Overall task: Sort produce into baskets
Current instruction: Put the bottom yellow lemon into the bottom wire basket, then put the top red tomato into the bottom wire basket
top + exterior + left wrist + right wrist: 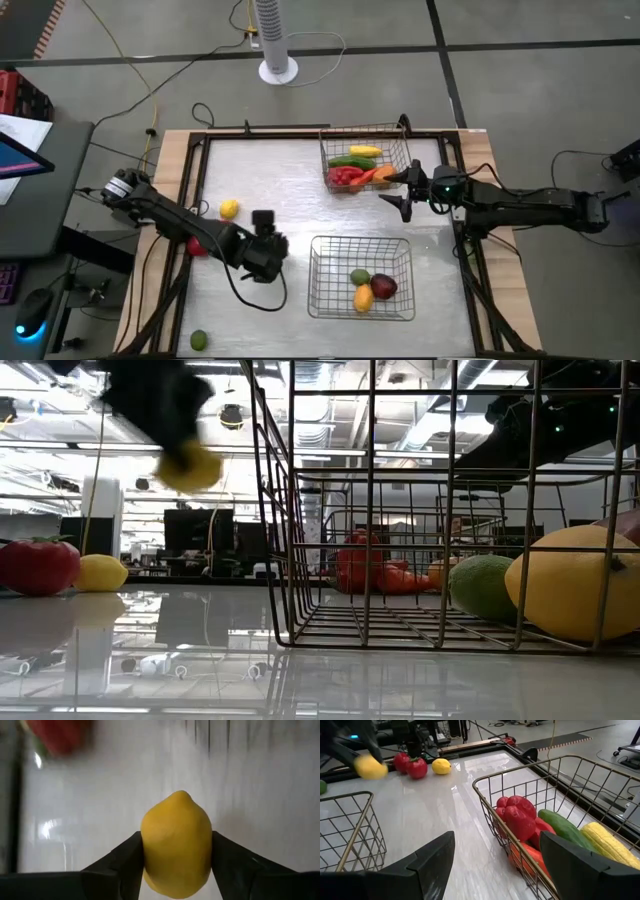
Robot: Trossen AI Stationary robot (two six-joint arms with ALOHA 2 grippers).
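My left gripper (265,245) is shut on a yellow lemon (176,842) above the table, left of the near wire basket (320,300). The lemon is hidden under the gripper in the high view and shows lifted in the low view (190,468). My right gripper (400,192) is open and empty at the near right corner of the far wire basket (405,135). The far basket holds corn (365,151), a cucumber (350,161), a red pepper (345,177) and an orange piece (380,174). The near basket holds a lime (359,277), a yellow fruit (363,297) and a maroon piece (384,287). My left gripper pinches the lemon by its two opposite sides (150,845) between its two fingers (125,857), coming from above. The lemon's pointed end (181,795) sticks out past the fingertips. The lemon is lifted clear of the table.
Loose on the table's left part lie a second lemon (229,208), a red tomato (197,246) partly under my left arm, and a lime (198,340) near the front edge. A raised frame (190,170) borders the table.
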